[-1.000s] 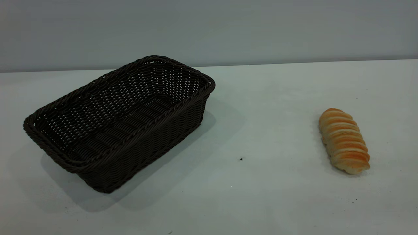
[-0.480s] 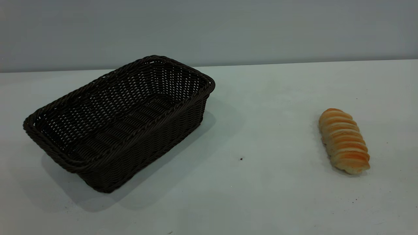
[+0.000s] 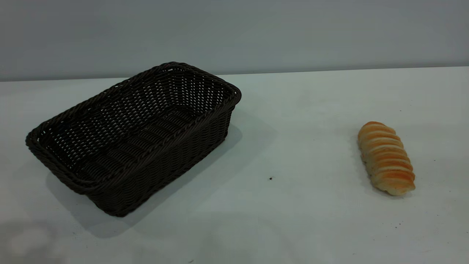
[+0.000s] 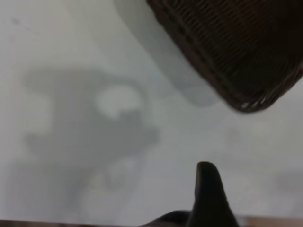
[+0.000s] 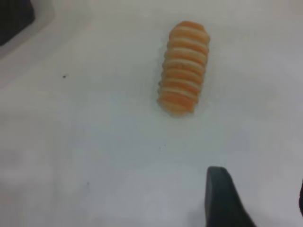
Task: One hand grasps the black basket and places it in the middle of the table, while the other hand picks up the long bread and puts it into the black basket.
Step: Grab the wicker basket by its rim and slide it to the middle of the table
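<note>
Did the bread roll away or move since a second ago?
No. The long bread lies at the same spot on the table, just as far right of the tiny dark speck as before.

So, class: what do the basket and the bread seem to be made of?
Basket: dark woven wicker or a plastic imitation, shown by braided rim and openwork sides. Bread: looks baked, matte golden-orange with cream ridges, though it may be a foam or plastic replica.
</note>
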Available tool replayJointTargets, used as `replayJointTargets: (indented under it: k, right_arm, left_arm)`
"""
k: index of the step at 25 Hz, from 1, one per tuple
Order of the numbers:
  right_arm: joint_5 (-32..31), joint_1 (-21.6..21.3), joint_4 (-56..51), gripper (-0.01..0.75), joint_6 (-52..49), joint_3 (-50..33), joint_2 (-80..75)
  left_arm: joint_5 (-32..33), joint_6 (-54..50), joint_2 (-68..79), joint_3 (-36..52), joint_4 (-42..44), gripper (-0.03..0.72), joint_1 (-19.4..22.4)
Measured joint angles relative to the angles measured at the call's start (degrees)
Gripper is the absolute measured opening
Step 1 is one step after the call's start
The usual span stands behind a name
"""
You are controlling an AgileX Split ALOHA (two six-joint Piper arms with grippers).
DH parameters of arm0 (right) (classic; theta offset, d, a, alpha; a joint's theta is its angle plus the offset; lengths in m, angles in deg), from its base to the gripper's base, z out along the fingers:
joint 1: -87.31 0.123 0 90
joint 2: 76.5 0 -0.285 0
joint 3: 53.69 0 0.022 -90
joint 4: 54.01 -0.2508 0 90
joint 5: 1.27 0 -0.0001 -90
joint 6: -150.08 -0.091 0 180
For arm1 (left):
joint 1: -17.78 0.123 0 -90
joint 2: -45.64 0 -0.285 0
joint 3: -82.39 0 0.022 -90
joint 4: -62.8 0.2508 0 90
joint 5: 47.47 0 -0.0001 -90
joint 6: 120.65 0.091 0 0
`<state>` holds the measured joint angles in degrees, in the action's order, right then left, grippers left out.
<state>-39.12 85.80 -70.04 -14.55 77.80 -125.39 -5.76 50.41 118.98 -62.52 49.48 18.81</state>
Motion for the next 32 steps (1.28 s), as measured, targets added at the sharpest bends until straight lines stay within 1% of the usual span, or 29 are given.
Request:
replayJointTargets:
  k: [5,8,14,22,28,32]
  right_arm:
    - [0.0,0.0,-0.2,0.371,0.1,0.0,0.1]
    - [0.0,0.0,-0.2,0.371,0.1,0.0,0.1]
    - [0.0,0.0,-0.2,0.371,0.1,0.0,0.1]
    - [0.0,0.0,-0.2,0.371,0.1,0.0,0.1]
    - [0.0,0.0,-0.3,0.371,0.2,0.0,0.1]
    - [-0.1,0.0,-0.3,0.371,0.2,0.0,0.1]
  left_arm:
    - [-7.9,-9.1,7.6,0.0,-0.9,0.541,0.0]
    - [-11.0,-12.4,12.9,-0.3,-1.1,0.541,0.0]
    - [-12.8,-15.4,23.4,-4.2,-1.2,0.541,0.0]
    - [-12.5,-17.9,34.5,-10.1,-1.4,0.541,0.0]
    - [-12.7,-19.3,38.3,-11.1,-1.4,0.541,-0.4]
    - [-15.2,-19.9,41.8,-11.4,-2.9,0.541,-0.6]
